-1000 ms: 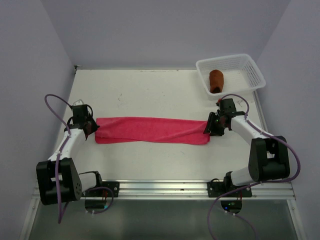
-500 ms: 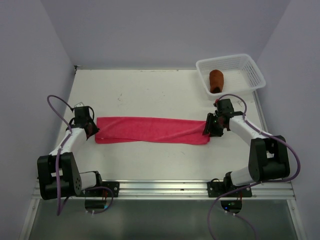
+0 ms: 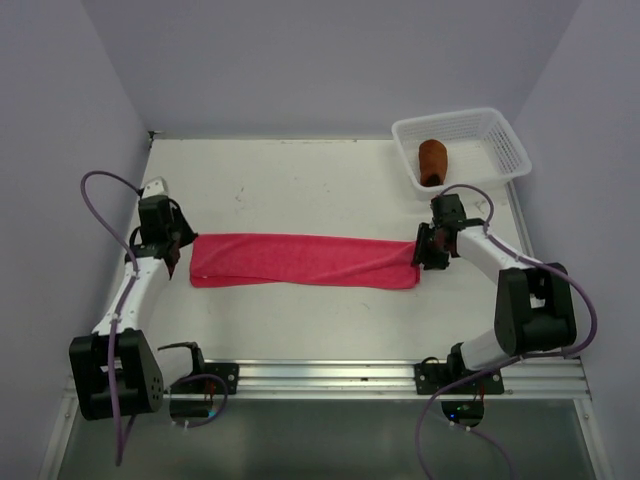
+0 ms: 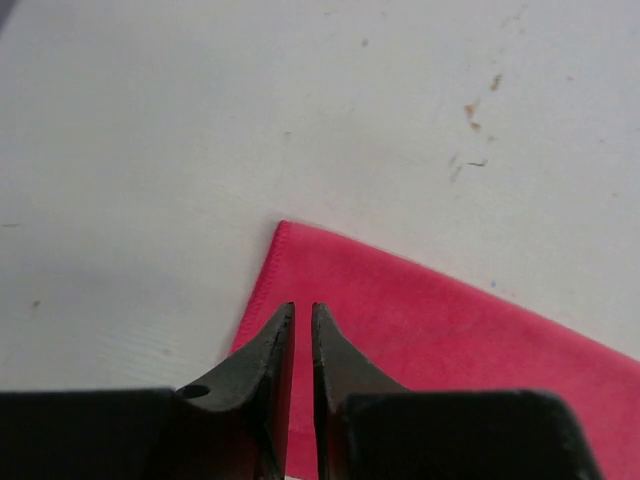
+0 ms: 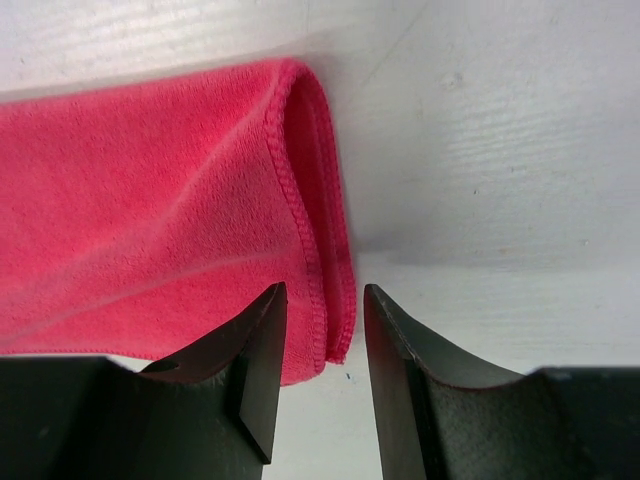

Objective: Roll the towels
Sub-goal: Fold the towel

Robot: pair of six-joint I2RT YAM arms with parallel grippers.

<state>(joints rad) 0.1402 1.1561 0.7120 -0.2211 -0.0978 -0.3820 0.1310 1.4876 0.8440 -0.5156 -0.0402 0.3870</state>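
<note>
Straddling the end hem of the pink towel [image 5: 150, 200], right gripper [image 5: 324, 290] is sitting jaws apart, unclamped; left gripper [image 4: 302, 310] is hovering, jaws barely apart, towel corner lying just ahead of its tips.

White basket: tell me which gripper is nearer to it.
Right. The right gripper sits just in front of the white basket, at the pink towel's right end; the left gripper is far off at its left end.

The pink towel [image 3: 300, 260] is soft matt cloth, the table [image 3: 300, 190] smooth white, the basket [image 3: 508, 150] plastic mesh.
</note>
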